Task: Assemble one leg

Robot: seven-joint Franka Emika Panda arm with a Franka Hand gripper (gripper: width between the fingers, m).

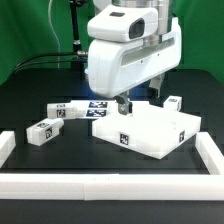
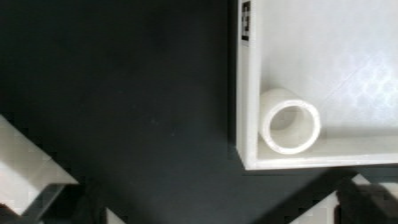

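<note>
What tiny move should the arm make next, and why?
Probably move down toward the large white panel: the gripper looks open and empty, hovering beside the large flat white panel near its round socket.

The desk (image 1: 60, 155) is black and dull, with no shine at all. The square panel (image 1: 160, 125) is white plastic, smooth and only a little shiny. In the wrist view its inner face has a faint, fine pattern, and its round socket (image 2: 285, 97) is smooth white plastic too. Each leg (image 1: 38, 133) is the same plain white plastic. The marker tag (image 1: 125, 138) looks flat and dull, like printed paper. The arm cover (image 1: 125, 65) is hard, white and glossy. The rail (image 1: 110, 187) looks white and matt.
</note>
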